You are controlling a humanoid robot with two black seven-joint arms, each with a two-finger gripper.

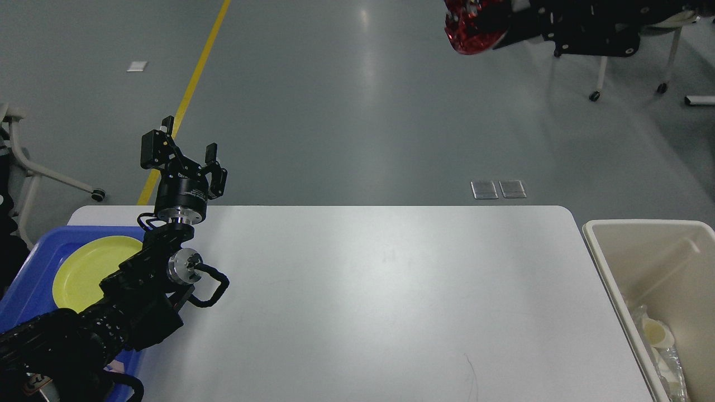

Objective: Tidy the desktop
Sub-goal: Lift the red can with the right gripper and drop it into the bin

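The desktop (380,290) is a wide white tabletop with rounded corners, and its middle lies bare. My left gripper (187,155) stands raised over the far left corner, open, with nothing between its fingers. My right gripper (505,28) is high at the top right edge of the view, raised well above the table's height, with the floor behind it. It is shut on a crushed red can (472,30), and both are partly cut off by the frame's top edge.
A blue tray (28,268) holding a yellow plate (89,268) sits at the table's left end, partly under my left arm. A beige bin (620,234) with cups and plastic wrap stands off the right end. Wheeled chairs stand at far right and far left.
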